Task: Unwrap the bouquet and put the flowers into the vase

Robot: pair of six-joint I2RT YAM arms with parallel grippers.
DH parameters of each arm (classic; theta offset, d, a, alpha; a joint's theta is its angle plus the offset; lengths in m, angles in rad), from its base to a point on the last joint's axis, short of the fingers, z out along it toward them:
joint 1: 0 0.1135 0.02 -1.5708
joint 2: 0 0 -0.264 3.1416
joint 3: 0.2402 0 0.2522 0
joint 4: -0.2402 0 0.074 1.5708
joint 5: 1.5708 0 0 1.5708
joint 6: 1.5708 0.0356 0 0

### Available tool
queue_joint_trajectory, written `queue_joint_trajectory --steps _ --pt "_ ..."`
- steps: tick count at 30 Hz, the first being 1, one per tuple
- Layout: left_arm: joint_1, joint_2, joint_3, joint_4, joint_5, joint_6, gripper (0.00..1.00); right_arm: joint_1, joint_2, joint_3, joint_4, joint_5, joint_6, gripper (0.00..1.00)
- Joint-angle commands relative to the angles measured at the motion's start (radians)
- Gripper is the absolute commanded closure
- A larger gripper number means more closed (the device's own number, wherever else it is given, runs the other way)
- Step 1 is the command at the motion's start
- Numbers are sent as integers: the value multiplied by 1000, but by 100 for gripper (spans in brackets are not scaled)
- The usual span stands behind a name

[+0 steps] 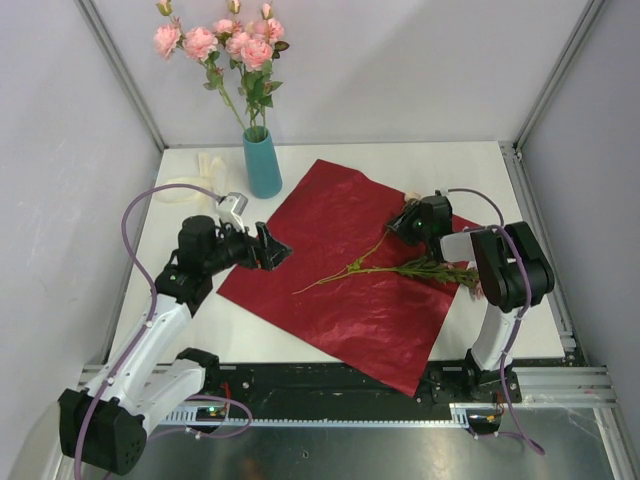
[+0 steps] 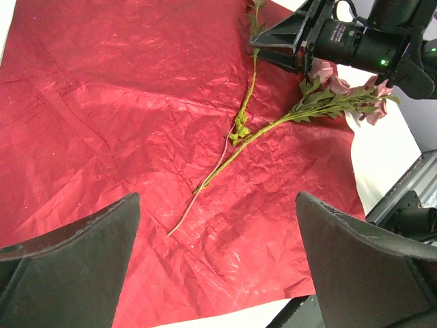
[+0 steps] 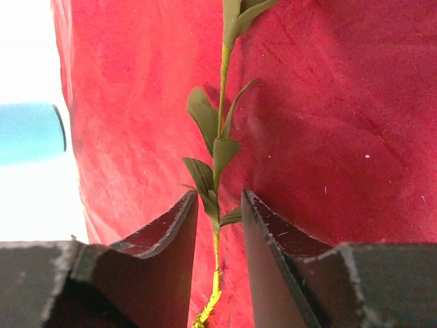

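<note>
Flowers [image 1: 400, 268]: two stems lying crossed on the opened paper [image 1: 340, 300], blooms toward the right edge, thin ends toward the middle. Unwrapping done, judging by the flat sheet; partway through ferrying the stems, with a bunch [image 1: 235, 45] already upright in the vase.

Nearest, on the left: left pincer [image 1: 272, 248] spread wide and empty, hovering over the sheet's left edge. Well apart from both stems, pointed across at them.

Further in, on the right: right pincer [image 1: 396, 230] down low over the paper, jaws narrow, one on each side of a leafy stem [image 3: 223, 75]. Thin gap visible either side of it in the right wrist view, a leaf brushing the finger [image 3: 171, 229] on that view's left. No firm pinch to be seen yet. Second stem just beside, crossing the first further down, outside the jaws.

Next, as a judgement: squeeze on that one stem only, lift straight up so as not to drag its neighbour at the crossing, then carry toward the far left.

Farthest: vase [image 1: 262, 165] upright on the counter [image 1: 500, 180], just beside the sheet's far-left edge. Mouth already crowded, so tip the cut end down and thread it in beside the others.
</note>
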Motion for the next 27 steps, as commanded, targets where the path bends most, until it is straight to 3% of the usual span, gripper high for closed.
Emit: queue_joint_trajectory --steps 1,7,14,27 --pt "-7 5 20 -1 2 -9 0 -7 29 27 49 -26 -2 65" --pt "-7 -15 23 -13 -65 -22 0 -18 24 27 65 -36 -8 77" --pt "-6 -16 24 -19 -81 -30 0 -22 -8 28 86 -58 -51 98" --pt "-7 93 133 -20 33 -27 12 -14 -201 24 76 -116 -92 100"
